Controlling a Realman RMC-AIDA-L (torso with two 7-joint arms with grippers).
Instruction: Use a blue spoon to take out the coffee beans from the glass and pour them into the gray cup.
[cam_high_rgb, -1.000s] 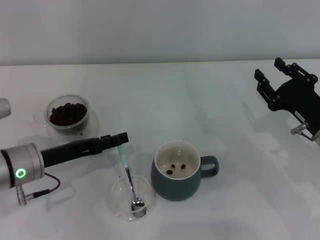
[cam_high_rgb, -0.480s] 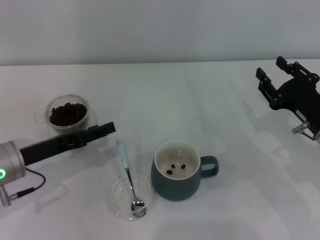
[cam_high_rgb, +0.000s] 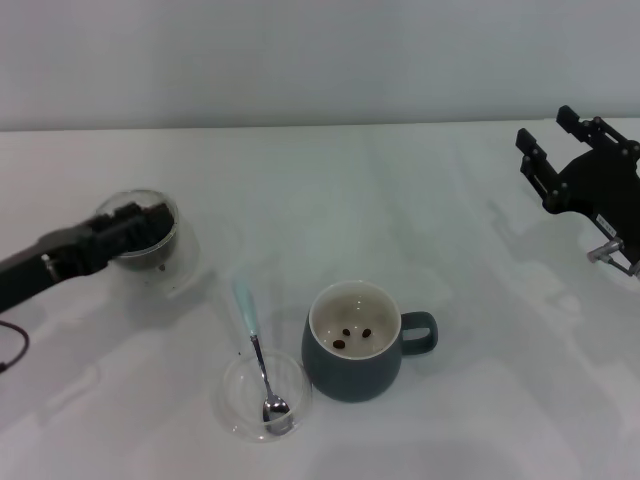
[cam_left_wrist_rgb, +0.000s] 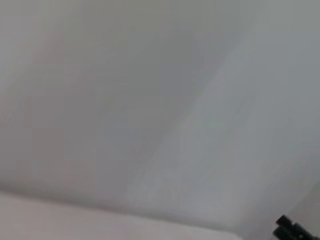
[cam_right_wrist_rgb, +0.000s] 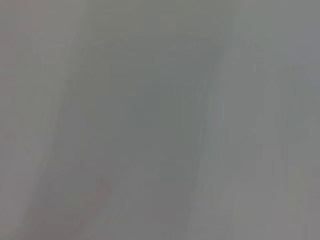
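Note:
The blue spoon (cam_high_rgb: 247, 310) lies with its metal bowl in a flat clear saucer (cam_high_rgb: 238, 396) and its pale handle pointing away from me. Just right of it stands the gray cup (cam_high_rgb: 350, 375), with three coffee beans (cam_high_rgb: 351, 336) on its cream bottom. At the left is the glass (cam_high_rgb: 155, 255) of beans, partly covered by my left gripper (cam_high_rgb: 150, 218), which reaches in over it from the left edge. My right gripper (cam_high_rgb: 556, 134) hangs open and empty at the far right, well away from everything. Both wrist views show only blank pale surface, but for black gripper fingertips at the lower right of the left one.
The white table meets a pale wall at the back. The cup's loop handle (cam_high_rgb: 420, 333) points right. A dark cable (cam_high_rgb: 12, 350) hangs at the left edge under my left arm.
My left arm has pulled back from above the spoon's handle to the left and now lies over the glass. The spoon stays in the saucer. The right arm barely shifted.

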